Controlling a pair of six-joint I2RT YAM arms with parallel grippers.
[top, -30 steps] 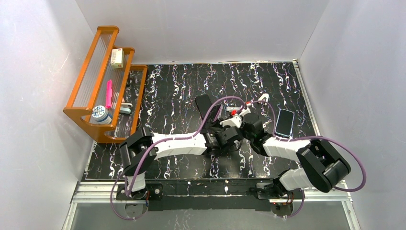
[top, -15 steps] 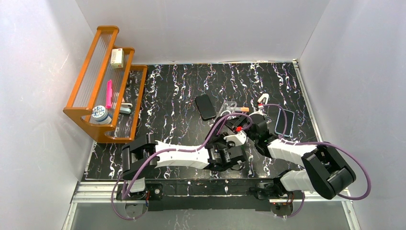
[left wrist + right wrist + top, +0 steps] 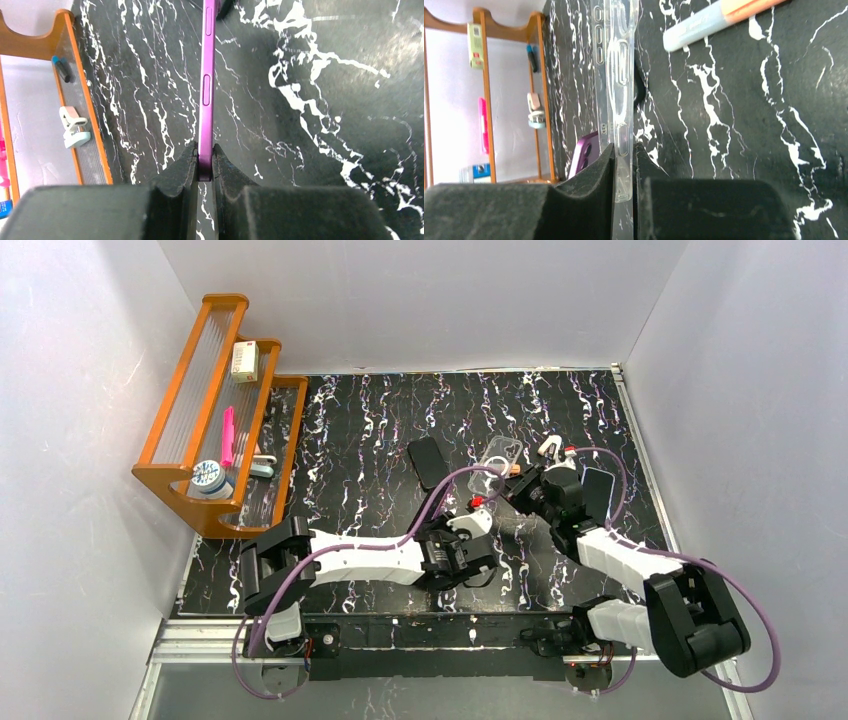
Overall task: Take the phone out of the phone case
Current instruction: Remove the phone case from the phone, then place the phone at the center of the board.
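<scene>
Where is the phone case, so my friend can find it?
Look at the black marbled table, right of its middle. The right gripper pinches the phone case there. Unlike the black phone lying flat beside it, it is see-through.

- Robotics lab test cell, from where I'm driving: plain white panels (image 3: 420, 300) box in a black marbled tabletop (image 3: 380, 430).
- Aluminium framing (image 3: 200, 640) edges the frame's bottom.

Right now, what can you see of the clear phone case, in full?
The clear phone case is transparent, soft-looking plastic with moulded button bumps along its side. It is empty: the purple phone is apart, in the left gripper. The right gripper pinches one end, so the case shows edge-on and sticks out away from the wrist. Nothing else visibly touches it.
</scene>
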